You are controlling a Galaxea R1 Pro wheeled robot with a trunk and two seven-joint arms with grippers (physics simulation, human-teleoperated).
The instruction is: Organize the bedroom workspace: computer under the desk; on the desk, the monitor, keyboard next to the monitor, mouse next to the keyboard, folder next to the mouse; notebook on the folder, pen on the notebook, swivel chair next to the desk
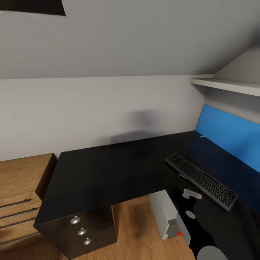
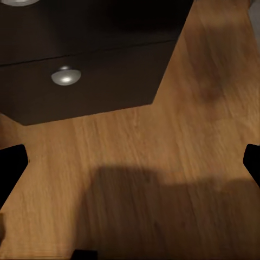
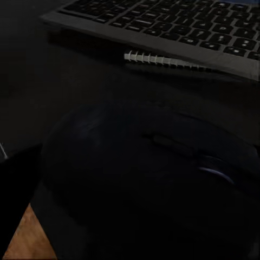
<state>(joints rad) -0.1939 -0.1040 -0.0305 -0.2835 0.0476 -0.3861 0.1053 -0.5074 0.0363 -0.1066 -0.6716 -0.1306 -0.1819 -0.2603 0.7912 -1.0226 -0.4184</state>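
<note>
Mouse going onto the desk beside the keyboard

The right gripper (image 1: 191, 220), low right, seems closed around the mouse (image 3: 146, 179); set it flat near the keyboard (image 1: 202, 180), clear of the desk (image 1: 108, 169) edge. Left gripper (image 2: 130, 162) open.

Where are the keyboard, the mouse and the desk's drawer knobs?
keyboard (image 1: 202, 180): head view, middle of the key field.
mouse (image 3: 157, 168): right wrist view, top of its shell.
knob (image 1: 75, 220): head view, face of the top knob.
</note>
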